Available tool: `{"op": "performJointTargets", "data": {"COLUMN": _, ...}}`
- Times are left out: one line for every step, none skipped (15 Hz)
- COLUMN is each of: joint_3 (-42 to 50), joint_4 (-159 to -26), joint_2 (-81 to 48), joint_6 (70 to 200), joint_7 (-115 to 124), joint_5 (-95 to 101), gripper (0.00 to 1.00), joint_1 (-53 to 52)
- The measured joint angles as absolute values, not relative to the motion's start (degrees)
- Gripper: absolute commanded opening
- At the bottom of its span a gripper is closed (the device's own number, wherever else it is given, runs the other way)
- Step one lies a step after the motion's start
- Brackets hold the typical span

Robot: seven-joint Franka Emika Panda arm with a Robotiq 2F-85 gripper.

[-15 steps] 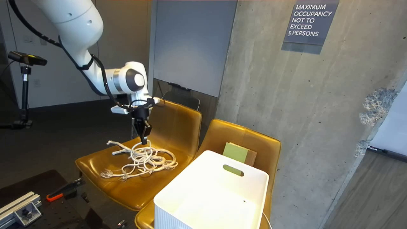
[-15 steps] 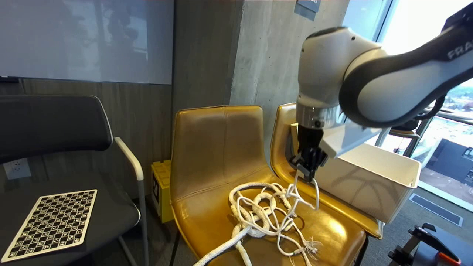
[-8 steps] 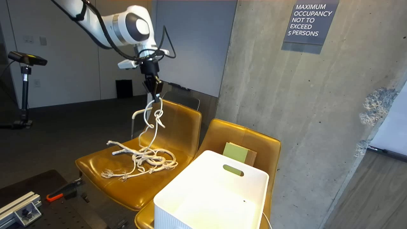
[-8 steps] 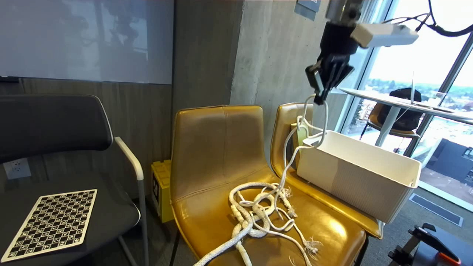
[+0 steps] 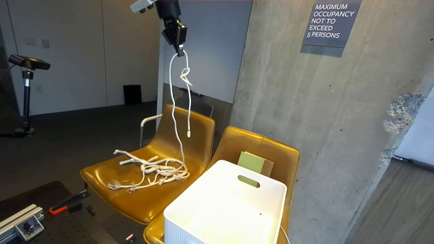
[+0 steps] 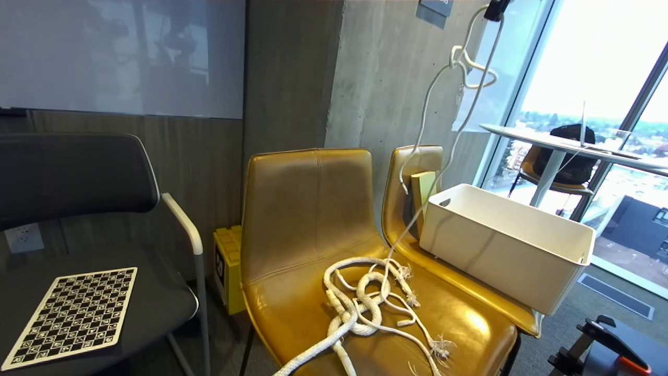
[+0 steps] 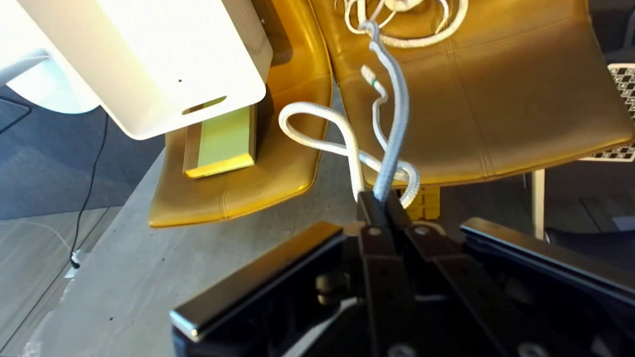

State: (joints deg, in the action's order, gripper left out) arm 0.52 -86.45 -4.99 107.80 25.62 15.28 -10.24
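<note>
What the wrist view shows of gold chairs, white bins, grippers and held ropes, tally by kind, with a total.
Gold chairs: 2
White bin: 1
Gripper: 1
Held rope: 1
Total: 5

Black two-fingered end effector (image 6: 494, 13): cropped in an exterior view.
Thin white braided rope (image 7: 400, 114): gripped part partly hidden.

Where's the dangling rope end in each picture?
In an exterior view: rope end, left of centre, about mid-height.
In an exterior view: rope end, right of centre, about mid-height.
In the wrist view: rope end, high, right of centre.
Shared landmark: the white bin.
</note>
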Motion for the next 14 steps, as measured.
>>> {"op": "performJointTargets", "data": {"joint_3": 0.5, "joint_4": -84.1, "joint_2": -5.2, "joint_6": 106.6, "joint_7": 25.4, "joint_5": 15.3, "gripper": 0.01, "joint_1": -9.9}}
{"op": "performJointTargets", "data": {"joint_3": 0.5, "joint_4": -81.8, "joint_2": -5.7, "joint_6": 105.5, "joint_7": 25.3, "joint_5": 15.3, "gripper": 0.01, "joint_1": -9.5}}
{"op": "performJointTargets", "data": {"joint_3": 0.5, "joint_4": -79.3, "joint_2": -6.7, "joint_6": 104.5, "joint_7": 25.1, "joint_5": 15.3, "gripper": 0.01, "joint_1": -8.9}}
{"op": "performJointTargets", "data": {"joint_3": 0.6, "joint_4": -76.5, "joint_2": -8.0, "joint_6": 103.6, "joint_7": 24.7, "joint_5": 15.3, "gripper": 0.01, "joint_1": -8.1}}
{"op": "performJointTargets", "data": {"joint_3": 0.8, "joint_4": -73.7, "joint_2": -9.6, "joint_6": 102.7, "joint_7": 24.3, "joint_5": 15.3, "gripper": 0.01, "joint_1": -7.1}}
{"op": "performJointTargets", "data": {"joint_3": 1.3, "joint_4": -70.8, "joint_2": -11.3, "joint_6": 102.2, "joint_7": 23.7, "joint_5": 15.4, "gripper": 0.01, "joint_1": -6.1}}
{"op": "performJointTargets", "data": {"joint_3": 1.9, "joint_4": -68.1, "joint_2": -13.0, "joint_6": 101.7, "joint_7": 23.0, "joint_5": 15.4, "gripper": 0.01, "joint_1": -5.1}}
{"op": "performJointTargets", "data": {"joint_3": 2.6, "joint_4": -65.3, "joint_2": -14.7, "joint_6": 101.1, "joint_7": 22.3, "joint_5": 15.4, "gripper": 0.01, "joint_1": -4.0}}
{"op": "performJointTargets", "data": {"joint_3": 3.3, "joint_4": -62.5, "joint_2": -16.5, "joint_6": 100.3, "joint_7": 21.6, "joint_5": 15.4, "gripper": 0.01, "joint_1": -2.9}}
{"op": "performJointTargets", "data": {"joint_3": 4.0, "joint_4": -59.8, "joint_2": -18.1, "joint_6": 99.7, "joint_7": 20.8, "joint_5": 15.4, "gripper": 0.01, "joint_1": -1.9}}
{"op": "performJointTargets", "data": {"joint_3": 4.7, "joint_4": -57.4, "joint_2": -19.7, "joint_6": 99.1, "joint_7": 20.0, "joint_5": 15.4, "gripper": 0.01, "joint_1": -0.9}}
{"op": "performJointTargets", "data": {"joint_3": 5.3, "joint_4": -55.0, "joint_2": -21.4, "joint_6": 98.3, "joint_7": 19.2, "joint_5": 15.4, "gripper": 0.01, "joint_1": 0.1}}
{"op": "performJointTargets", "data": {"joint_3": 5.9, "joint_4": -52.7, "joint_2": -23.0, "joint_6": 97.6, "joint_7": 18.3, "joint_5": 15.4, "gripper": 0.01, "joint_1": 1.0}}
{"op": "performJointTargets", "data": {"joint_3": 6.4, "joint_4": -50.9, "joint_2": -24.5, "joint_6": 97.1, "joint_7": 17.6, "joint_5": 15.4, "gripper": 0.01, "joint_1": 1.7}}
